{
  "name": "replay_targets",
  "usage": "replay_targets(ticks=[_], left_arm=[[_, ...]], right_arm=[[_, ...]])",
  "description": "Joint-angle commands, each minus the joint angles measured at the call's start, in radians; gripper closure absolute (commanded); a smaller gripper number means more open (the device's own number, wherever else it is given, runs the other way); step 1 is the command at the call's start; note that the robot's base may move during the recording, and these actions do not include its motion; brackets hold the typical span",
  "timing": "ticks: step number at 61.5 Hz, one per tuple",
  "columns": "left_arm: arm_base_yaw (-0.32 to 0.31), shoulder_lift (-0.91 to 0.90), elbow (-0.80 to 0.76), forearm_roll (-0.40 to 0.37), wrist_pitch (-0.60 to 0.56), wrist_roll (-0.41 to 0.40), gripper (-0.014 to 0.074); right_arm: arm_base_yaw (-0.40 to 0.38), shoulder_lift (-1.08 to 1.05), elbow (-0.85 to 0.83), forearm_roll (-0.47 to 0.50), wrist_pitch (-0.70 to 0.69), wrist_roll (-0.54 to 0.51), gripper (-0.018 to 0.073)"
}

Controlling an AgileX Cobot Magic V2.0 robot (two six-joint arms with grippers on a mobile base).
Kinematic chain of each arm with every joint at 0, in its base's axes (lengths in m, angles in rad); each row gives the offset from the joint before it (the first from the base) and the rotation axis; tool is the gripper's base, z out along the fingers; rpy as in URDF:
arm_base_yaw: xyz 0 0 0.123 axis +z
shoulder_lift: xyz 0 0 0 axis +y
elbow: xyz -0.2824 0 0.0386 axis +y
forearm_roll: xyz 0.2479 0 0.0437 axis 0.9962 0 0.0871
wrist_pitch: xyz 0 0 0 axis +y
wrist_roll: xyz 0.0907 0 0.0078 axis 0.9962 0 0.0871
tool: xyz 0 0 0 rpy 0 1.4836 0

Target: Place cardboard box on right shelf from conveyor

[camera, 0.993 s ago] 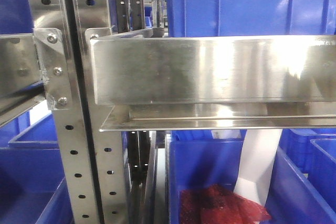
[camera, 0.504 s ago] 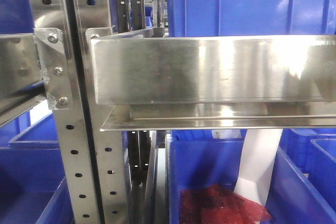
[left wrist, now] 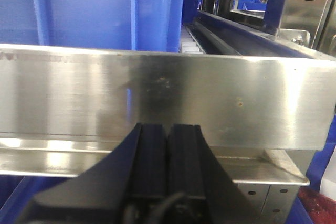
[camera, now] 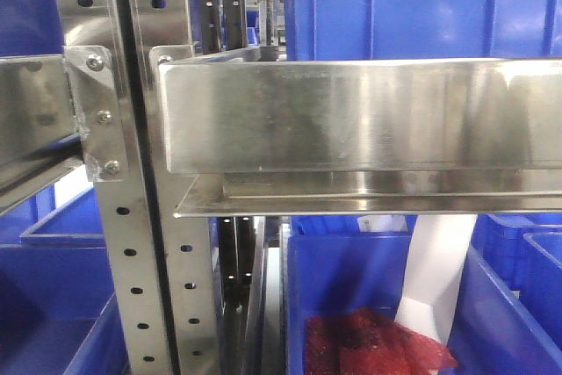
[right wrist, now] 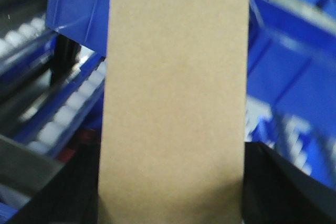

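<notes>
The plain tan cardboard box (right wrist: 176,98) fills the middle of the right wrist view from top to bottom. My right gripper (right wrist: 170,192) is shut on the box, a black finger showing on each side of it. The steel right shelf (camera: 369,116) spans the front view with its tall reflective lip. In the left wrist view a steel shelf lip (left wrist: 157,100) stands close ahead. My left gripper (left wrist: 168,145) is shut with its two black pads pressed together and nothing between them. The conveyor is partly in view.
Perforated steel uprights (camera: 136,217) stand left of the shelf. Blue plastic bins (camera: 421,6) sit above it and below it, one bin (camera: 351,278) holding a red mesh bag (camera: 373,344). White rollers (right wrist: 63,116) run beside the box in the right wrist view.
The front view has shifted: the shelf and uprights sit slightly to the right of where they were before. Nothing else has visibly changed.
</notes>
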Motion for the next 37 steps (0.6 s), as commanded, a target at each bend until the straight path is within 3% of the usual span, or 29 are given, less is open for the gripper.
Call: replay_targets(ticks=[1,7,12,20,28,37], left_arm=[[-0.002,-0.015,0.008,-0.006,-0.087,0.0,0.0713],[-0.002,-0.015,0.008,-0.006,-0.087,0.0,0.0712],[-0.002,-0.015,0.008,-0.006,-0.087,0.0,0.0713],[-0.002,-0.015,0.008,-0.006,-0.087,0.0,0.0713],[-0.002,-0.015,0.008,-0.006,-0.087,0.0,0.0713],[-0.002,-0.015,0.008,-0.006,-0.087,0.0,0.0713]], right_arm=[[0.031,0.11,-0.094,-0.007,-0.108,-0.185,0.0349],[0.086,0.201,-0.128,-0.007,-0.108,-0.365,0.0349],[0.133,0.265,-0.136,-0.008,-0.121,-0.574,0.0349],[0.17,0.348,-0.136,-0.007,-0.162,-0.783,0.0349],[0.176,0.42,-0.136,-0.007,-0.231,-0.876,0.0349],[0.175,0.505,-0.136,-0.007,-0.287,-0.89,0.0349]])
